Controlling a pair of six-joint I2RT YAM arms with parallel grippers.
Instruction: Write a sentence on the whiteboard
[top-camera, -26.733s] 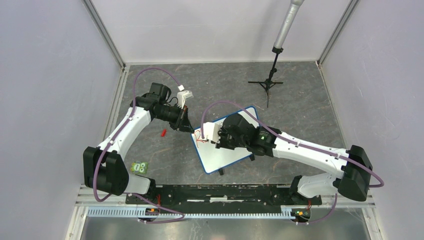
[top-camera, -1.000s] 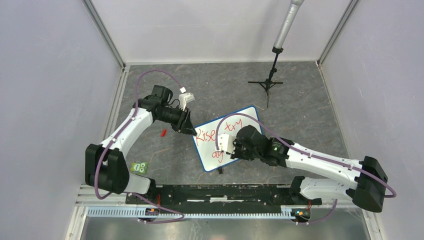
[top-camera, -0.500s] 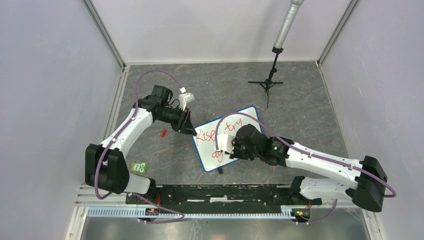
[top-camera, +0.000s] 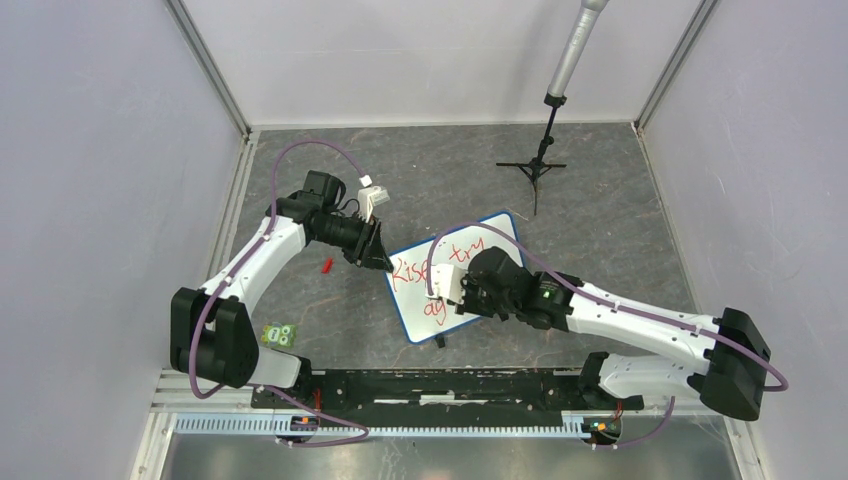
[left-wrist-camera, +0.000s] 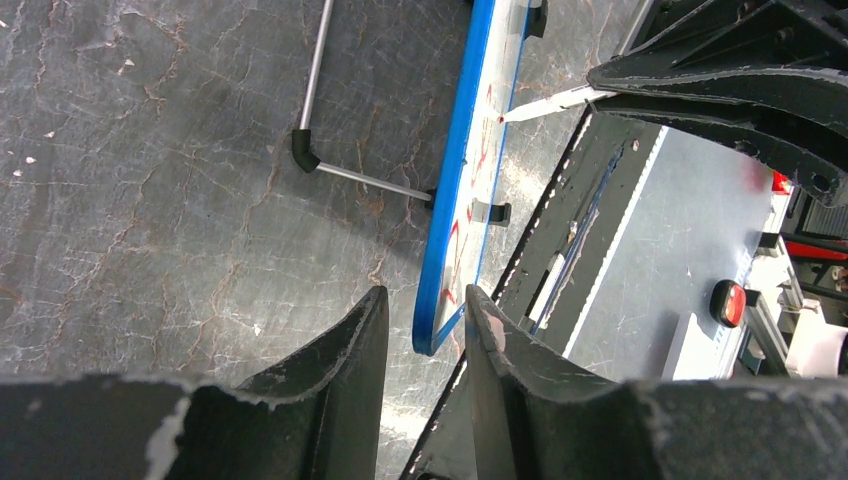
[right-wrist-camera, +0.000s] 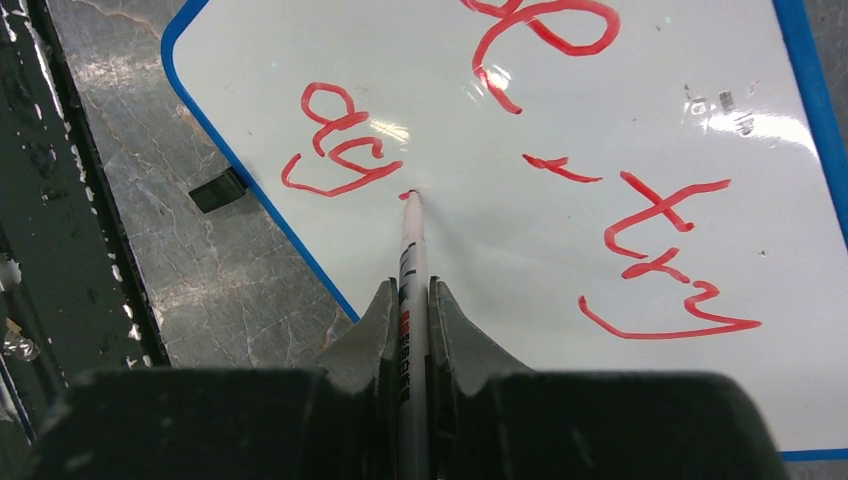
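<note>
The whiteboard (top-camera: 495, 232) with its blue rim lies tilted mid-table. The red sentence (top-camera: 412, 270) reads "Rise, try", with "ag" below it. My left gripper (top-camera: 385, 262) is at the board's left corner; in the left wrist view its jaws (left-wrist-camera: 425, 305) straddle the blue rim (left-wrist-camera: 468, 150) and hold it. My right gripper (top-camera: 452, 292) is over the board's lower part, shut on a white marker (right-wrist-camera: 411, 265). The marker's red tip touches the whiteboard (right-wrist-camera: 560, 100) just right of "ag" (right-wrist-camera: 340, 150). The marker tip also shows in the left wrist view (left-wrist-camera: 535, 105).
A red marker cap (top-camera: 326, 265) lies left of the board. A small green item (top-camera: 279, 335) sits by the left arm's base. A black tripod stand (top-camera: 540, 165) with a grey pole is at the back right. The board's metal leg (left-wrist-camera: 360, 178) sticks out underneath.
</note>
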